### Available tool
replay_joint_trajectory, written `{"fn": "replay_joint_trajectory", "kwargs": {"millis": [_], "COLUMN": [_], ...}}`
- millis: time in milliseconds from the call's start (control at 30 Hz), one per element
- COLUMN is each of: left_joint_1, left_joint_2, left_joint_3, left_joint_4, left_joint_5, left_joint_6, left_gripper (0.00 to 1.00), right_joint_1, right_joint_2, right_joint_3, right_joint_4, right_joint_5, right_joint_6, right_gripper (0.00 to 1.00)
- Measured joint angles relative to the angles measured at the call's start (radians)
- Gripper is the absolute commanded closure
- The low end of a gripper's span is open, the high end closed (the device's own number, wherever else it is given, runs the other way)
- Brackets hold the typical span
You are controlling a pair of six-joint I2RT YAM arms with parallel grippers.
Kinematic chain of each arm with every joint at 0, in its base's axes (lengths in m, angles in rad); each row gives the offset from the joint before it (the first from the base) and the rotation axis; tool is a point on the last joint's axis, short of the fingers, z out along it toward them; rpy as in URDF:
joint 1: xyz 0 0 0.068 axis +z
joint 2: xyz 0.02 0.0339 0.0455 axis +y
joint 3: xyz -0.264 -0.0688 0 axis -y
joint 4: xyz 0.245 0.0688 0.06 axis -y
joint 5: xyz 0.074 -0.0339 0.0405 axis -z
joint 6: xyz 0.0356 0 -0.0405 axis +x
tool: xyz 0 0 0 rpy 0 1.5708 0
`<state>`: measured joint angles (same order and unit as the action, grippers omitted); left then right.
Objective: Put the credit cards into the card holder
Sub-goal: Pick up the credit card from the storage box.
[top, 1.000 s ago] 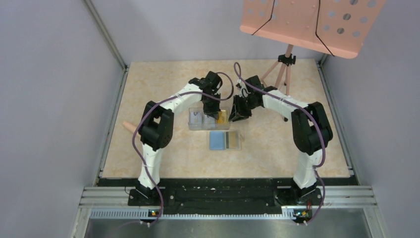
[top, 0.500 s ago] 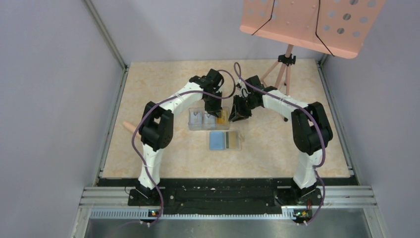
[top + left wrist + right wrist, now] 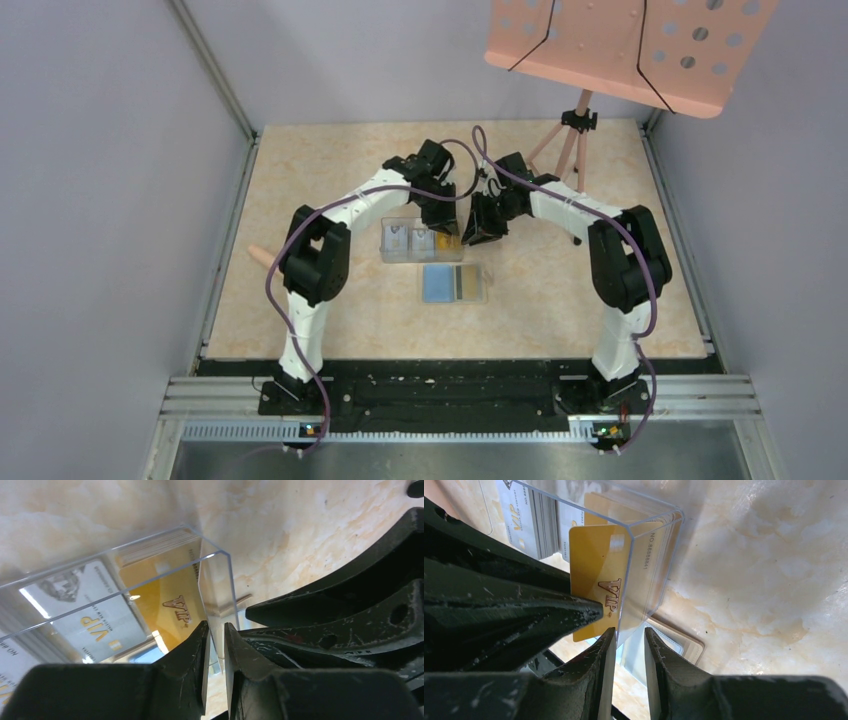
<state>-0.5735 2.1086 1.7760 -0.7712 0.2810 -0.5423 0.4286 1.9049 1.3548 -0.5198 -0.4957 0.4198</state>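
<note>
credit cards (image 3: 165, 597) sit stacked in a clear box (image 3: 216, 587) at the middle of the desk (image 3: 330, 170), and one yellow card (image 3: 596, 575) stands tipped up against the box's 3 o'clock end wall. the left tool (image 3: 216, 630), pressed together over the box a second ago, now shows a thin slit between its jaws and sits nearer that 3 o'clock end, its tip against the raised card; whether it pinches anything i cannot tell. the right tool (image 3: 630, 632) hangs at the same wall, jaws a narrow gap apart, its hold equally unclear. the card holder (image 3: 454, 284) lies open just at 6 o'clock of the box. the loosened jaws suggest a re-grip or hand-over, with the carry to the holder not yet begun.
</note>
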Motion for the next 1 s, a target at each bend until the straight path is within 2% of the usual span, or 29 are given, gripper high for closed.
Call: {"fn": "replay_joint_trajectory", "kwargs": {"millis": [100,267,600,833,1000], "left_joint_1": [-0.004,-0.004,-0.003,-0.002,0.001], "left_joint_2": [-0.006,-0.006,-0.061,-0.351,-0.557], "left_joint_3": [-0.019,-0.021,-0.042,-0.251,-0.486], "left_joint_4": [0.025,0.031,0.023,0.097,0.232], "left_joint_5": [0.018,0.017,-0.032,-0.088,-0.011], "left_joint_6": [-0.013,-0.027,-0.04,-0.072,-0.129], "left_gripper": [0.8,1.0,1.0,1.0,1.0], "right_joint_1": [0.0,0.0,0.0,-0.001,-0.001], "right_joint_2": [0.0,0.001,0.0,-0.071,-0.161], "right_joint_3": [0.0,0.0,0.0,-0.042,-0.139], "right_joint_4": [0.0,0.0,-0.001,-0.003,0.0], "right_joint_5": [0.0,-0.002,-0.002,0.017,0.024], "right_joint_6": [0.0,0.0,-0.008,-0.024,-0.032], "right_gripper": [0.73,0.73,0.73,0.73,0.76]}}
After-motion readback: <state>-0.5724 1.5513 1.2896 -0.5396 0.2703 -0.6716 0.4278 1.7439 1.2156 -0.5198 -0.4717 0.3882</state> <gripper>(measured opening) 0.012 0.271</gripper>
